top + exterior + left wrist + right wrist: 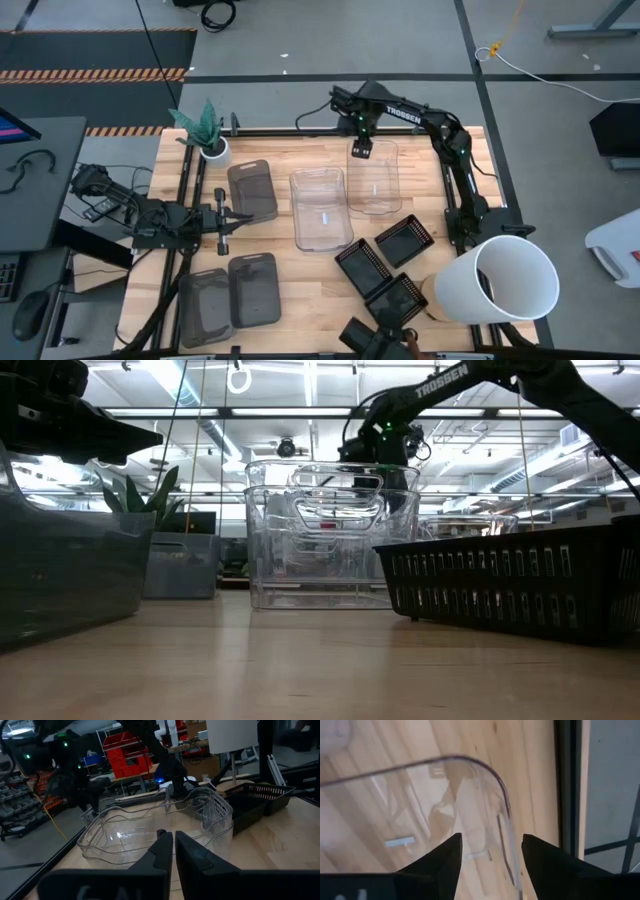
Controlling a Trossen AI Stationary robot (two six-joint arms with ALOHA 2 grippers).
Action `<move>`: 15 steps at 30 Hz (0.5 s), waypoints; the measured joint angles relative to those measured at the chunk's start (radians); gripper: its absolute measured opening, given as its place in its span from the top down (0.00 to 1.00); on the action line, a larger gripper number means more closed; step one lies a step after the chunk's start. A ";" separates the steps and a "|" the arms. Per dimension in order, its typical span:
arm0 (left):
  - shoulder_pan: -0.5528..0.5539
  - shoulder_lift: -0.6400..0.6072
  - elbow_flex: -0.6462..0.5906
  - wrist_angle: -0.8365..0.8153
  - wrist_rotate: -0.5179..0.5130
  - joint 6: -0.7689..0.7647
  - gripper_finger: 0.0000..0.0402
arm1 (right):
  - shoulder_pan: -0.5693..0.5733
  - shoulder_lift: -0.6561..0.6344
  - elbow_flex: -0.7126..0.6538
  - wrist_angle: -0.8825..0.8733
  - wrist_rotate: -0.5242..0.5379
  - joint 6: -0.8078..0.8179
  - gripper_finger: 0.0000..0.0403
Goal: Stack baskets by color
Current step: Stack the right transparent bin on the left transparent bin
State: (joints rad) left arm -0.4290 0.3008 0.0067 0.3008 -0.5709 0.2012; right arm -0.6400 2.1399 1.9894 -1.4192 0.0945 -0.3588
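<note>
The step in hand looks like taking the far clear basket [376, 178] by its far rim so it can be nested into the other clear basket [321, 208] just to its left; that calls for lowering the fingers squarely astride the thin wall and closing gently, since the plastic may flex or slip. The right gripper [490, 852] hovers over that rim with fingers about half open, holding nothing. The left gripper [174, 851], at the table's left, is nearly closed and empty.

Wooden table [300, 275] — clear baskets [320, 208] under the right gripper [361, 150], grey baskets [252, 188], black baskets [403, 240] at the front right.
</note>
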 joint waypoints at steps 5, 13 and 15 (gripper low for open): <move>0.000 0.000 0.000 0.000 0.000 0.000 0.93 | -0.024 0.000 -0.068 0.037 0.074 -0.002 0.48; 0.000 0.000 0.000 0.000 0.000 0.000 0.91 | -0.043 0.000 -0.115 0.079 0.084 -0.002 0.52; 0.000 0.000 0.000 0.000 0.000 0.000 0.92 | -0.044 0.000 -0.125 0.100 0.084 -0.008 0.55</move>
State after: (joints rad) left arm -0.4290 0.3008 0.0066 0.3008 -0.5709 0.2012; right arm -0.6839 2.1403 1.8644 -1.3190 0.1787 -0.3668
